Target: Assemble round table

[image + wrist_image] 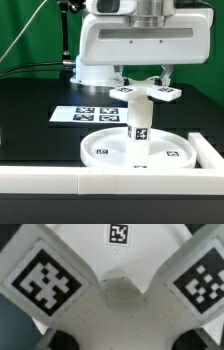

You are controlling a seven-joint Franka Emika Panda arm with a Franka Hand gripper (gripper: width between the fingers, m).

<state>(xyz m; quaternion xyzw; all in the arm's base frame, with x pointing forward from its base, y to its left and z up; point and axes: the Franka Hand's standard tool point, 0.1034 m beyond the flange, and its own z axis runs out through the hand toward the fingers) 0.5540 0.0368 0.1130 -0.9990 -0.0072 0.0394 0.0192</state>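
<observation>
The tool (147, 88) grips the cross-shaped piece (147, 92), directly beneath it atop the post (139, 125) standing in the round disc (140, 148) on the desk (35, 125); stiff, light, slick plastic, best pinched across the middle, in the notches between the arms.

lab: green backdrop (25, 35), marker board (88, 113)

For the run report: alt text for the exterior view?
The hand holds the white cross on top of the post, which stands upright in the disc on a black table. A tag strip lies behind.
</observation>
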